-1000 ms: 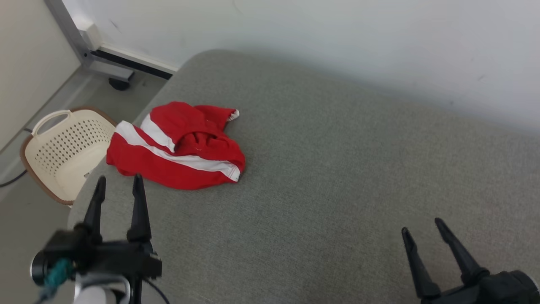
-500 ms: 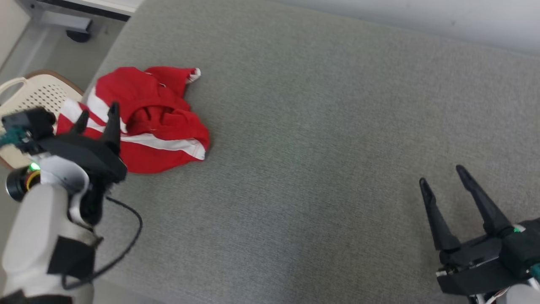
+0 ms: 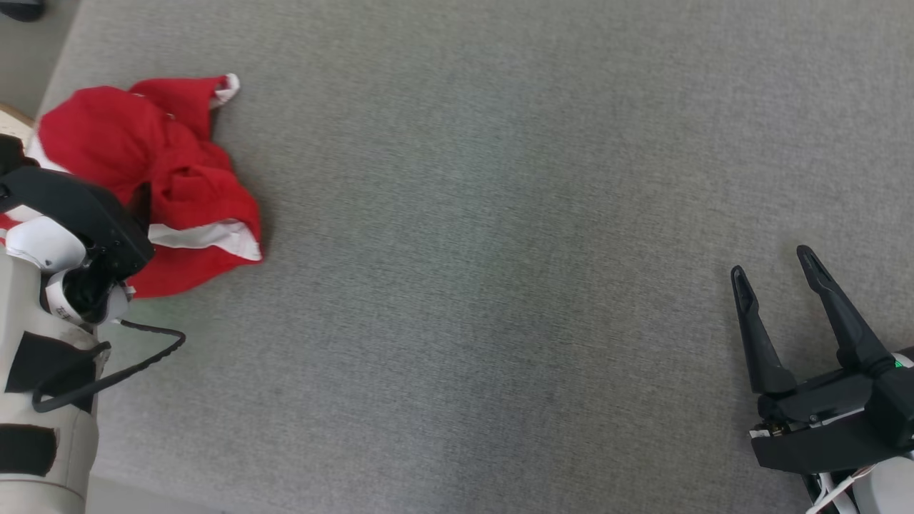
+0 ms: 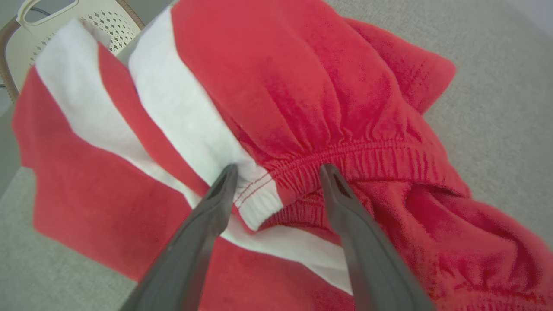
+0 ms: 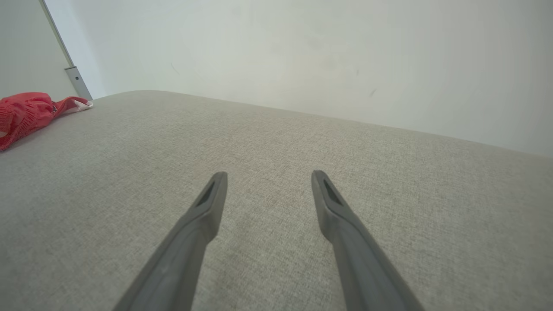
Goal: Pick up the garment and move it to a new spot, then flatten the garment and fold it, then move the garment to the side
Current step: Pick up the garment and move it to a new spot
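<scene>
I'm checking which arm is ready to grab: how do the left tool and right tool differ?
The left tool is poised at the red garment, fingertips either side of its elastic waistband; the right tool hangs over bare grey upholstery, far from it. The left tool slants moderately down; the right tool lies nearly level. Both are open, holding nothing.

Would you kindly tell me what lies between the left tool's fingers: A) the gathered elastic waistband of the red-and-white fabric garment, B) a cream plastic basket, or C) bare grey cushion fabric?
A: in the left wrist view the open left tool frames the gathered elastic waistband of the red-and-white fabric garment.
</scene>
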Motion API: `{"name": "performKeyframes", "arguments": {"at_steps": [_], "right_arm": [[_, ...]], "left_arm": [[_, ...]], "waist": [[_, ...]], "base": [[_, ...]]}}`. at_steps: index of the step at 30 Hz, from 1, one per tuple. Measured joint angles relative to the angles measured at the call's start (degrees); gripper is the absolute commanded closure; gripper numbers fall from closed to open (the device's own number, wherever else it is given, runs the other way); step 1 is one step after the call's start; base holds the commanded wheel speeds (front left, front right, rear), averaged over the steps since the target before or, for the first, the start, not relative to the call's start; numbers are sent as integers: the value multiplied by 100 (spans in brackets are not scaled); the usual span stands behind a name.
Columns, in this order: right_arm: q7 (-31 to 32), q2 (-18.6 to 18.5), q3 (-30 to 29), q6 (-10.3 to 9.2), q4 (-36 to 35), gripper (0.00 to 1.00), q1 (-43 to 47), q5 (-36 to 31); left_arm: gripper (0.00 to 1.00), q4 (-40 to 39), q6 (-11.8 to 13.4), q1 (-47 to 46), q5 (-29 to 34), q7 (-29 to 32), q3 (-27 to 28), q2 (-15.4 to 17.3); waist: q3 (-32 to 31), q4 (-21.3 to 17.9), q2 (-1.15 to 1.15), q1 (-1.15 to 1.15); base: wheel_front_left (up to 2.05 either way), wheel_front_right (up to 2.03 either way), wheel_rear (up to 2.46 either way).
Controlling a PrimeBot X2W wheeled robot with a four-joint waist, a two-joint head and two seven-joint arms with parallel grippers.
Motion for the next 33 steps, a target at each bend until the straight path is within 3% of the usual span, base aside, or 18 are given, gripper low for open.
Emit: {"name": "performKeyframes", "arguments": {"at_steps": [7, 8, 9, 21, 33], "right_arm": [[0, 42, 18, 0, -18, 0, -108, -3], [0, 46, 18, 0, -16, 0, -114, -3], [0, 52, 20, 0, -13, 0, -122, -1], [0, 346, 194, 0, 179, 0, -186, 98], [-1, 849, 413, 0, 390, 0, 199, 277]], "left_arm": [[0, 370, 141, -199, 52, -347, -43, 22], [97, 409, 145, -209, 70, -430, -60, 25], [100, 434, 144, -212, 85, -542, -71, 25], [100, 463, -24, -376, 270, -1934, -156, 211], [100, -152, -227, -463, 357, -2001, -552, 316]], "waist": [[187, -181, 0, 0], [196, -195, 0, -1], [197, -203, 0, -1], [-226, -270, -1, -1], [-1195, -665, -1, -2]], "base": [[0, 0, 0], [0, 0, 0], [0, 0, 0], [0, 0, 0], [0, 0, 0]]}}
